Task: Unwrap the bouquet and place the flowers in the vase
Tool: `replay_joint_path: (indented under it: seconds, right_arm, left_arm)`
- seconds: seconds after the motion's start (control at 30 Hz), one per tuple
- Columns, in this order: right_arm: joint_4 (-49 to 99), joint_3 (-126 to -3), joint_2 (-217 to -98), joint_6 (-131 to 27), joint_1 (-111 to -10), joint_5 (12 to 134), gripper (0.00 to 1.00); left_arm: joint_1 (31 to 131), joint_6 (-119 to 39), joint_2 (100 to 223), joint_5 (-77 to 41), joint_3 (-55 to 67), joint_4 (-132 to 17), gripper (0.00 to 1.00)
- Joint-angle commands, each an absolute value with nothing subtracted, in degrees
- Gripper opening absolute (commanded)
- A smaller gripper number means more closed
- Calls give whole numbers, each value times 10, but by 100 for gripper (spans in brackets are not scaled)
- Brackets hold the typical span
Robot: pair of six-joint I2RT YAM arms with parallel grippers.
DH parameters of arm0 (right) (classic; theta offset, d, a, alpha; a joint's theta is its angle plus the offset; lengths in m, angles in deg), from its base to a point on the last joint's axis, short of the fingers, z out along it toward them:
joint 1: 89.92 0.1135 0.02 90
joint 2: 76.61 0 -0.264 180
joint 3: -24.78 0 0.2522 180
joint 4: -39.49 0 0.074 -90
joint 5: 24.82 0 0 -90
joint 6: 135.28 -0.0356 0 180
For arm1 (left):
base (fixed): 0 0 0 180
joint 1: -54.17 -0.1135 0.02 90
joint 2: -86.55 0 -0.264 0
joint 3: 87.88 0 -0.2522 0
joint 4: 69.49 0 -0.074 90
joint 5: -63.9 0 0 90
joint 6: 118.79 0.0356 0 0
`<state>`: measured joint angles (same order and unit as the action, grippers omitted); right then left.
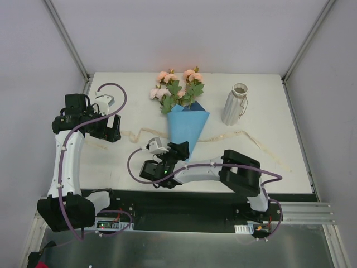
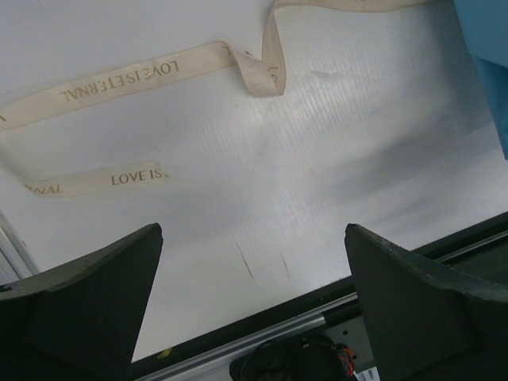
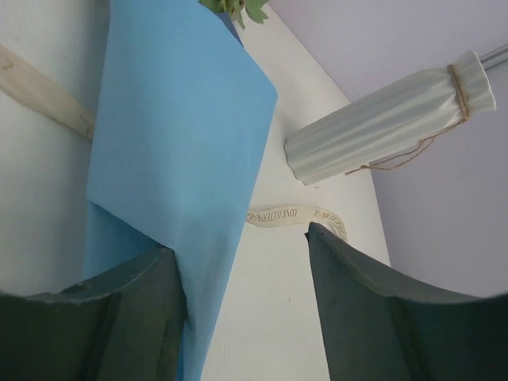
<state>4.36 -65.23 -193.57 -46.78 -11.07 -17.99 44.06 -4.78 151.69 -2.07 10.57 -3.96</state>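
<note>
Now R hand (image 3: 238,242) spread, bouquet (image 3: 175,135) tip inside it, touching one side; L hand (image 2: 254,234) spread wide, well apart.

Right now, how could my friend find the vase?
Start at the white table and find the blue paper cone of pink roses lying in the middle. To its right is a slim, whitish ribbed vase: only it stands upright, with twine round its neck.

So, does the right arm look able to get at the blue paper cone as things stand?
Probably yes. The right gripper sits at the tip of the blue paper cone, jaws apart, the paper's edge beside one finger. Nothing stands between; the ribbon lies loose on both sides.
</note>
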Motion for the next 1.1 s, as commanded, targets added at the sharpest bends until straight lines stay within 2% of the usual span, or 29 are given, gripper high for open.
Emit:
replay_joint_path:
  seconds: [0.0, 0.03, 0.07, 0.13, 0.17, 0.3, 0.33, 0.47, 0.73, 0.8, 0.83, 0.9, 0.93, 1.0, 1.07]
  right_arm:
    - [-61, -664, -1847, -623, -117, -253, 56]
    - [-120, -694, -1845, -688, -115, -258, 50]
    - [-323, -720, -1850, -916, -113, -271, 46]
    - [-617, -817, -1897, -1213, -103, -288, 34]
    - [-692, -828, -1902, -1199, -99, -301, 33]
    - [-693, -819, -1874, -1231, -65, -289, 36]
    - [-693, -815, -1868, -1240, -64, -280, 41]
    - [-693, -780, -1827, -1291, -63, -253, 43]
    - [-693, -700, -1671, -1368, -62, -237, 49]
    - [-693, -693, -1650, -1364, -61, -233, 53]
    - [-688, -698, -1650, -1350, -57, -233, 66]
    - [-679, -723, -1680, -1250, -44, -230, 82]
    - [-688, -733, -1691, -1229, -34, -231, 93]
    - [-692, -746, -1706, -1179, -6, -218, 98]
    - [-668, -734, -1702, -1142, 17, -196, 100]
  left_arm:
    - [442, -56, 1510, -2, 85, -36, 99]
    - [442, -55, 1508, -3, 84, -37, 99]
    - [442, -55, 1506, -4, 84, -37, 99]
    - [441, -54, 1504, -4, 84, -37, 99]
    - [442, -55, 1504, -4, 84, -36, 99]
    - [442, -60, 1501, -2, 81, -37, 99]
    - [443, -62, 1500, -1, 81, -35, 99]
    - [443, -60, 1494, -4, 78, -36, 99]
    - [442, -66, 1486, -1, 66, -36, 99]
    - [443, -68, 1483, 3, 66, -35, 99]
    - [442, -68, 1483, 4, 66, -35, 99]
    - [443, -67, 1483, 4, 66, -35, 99]
    - [442, -67, 1483, 4, 66, -35, 99]
    - [443, -66, 1485, 5, 66, -34, 99]
    - [442, -66, 1483, 9, 67, -33, 99]
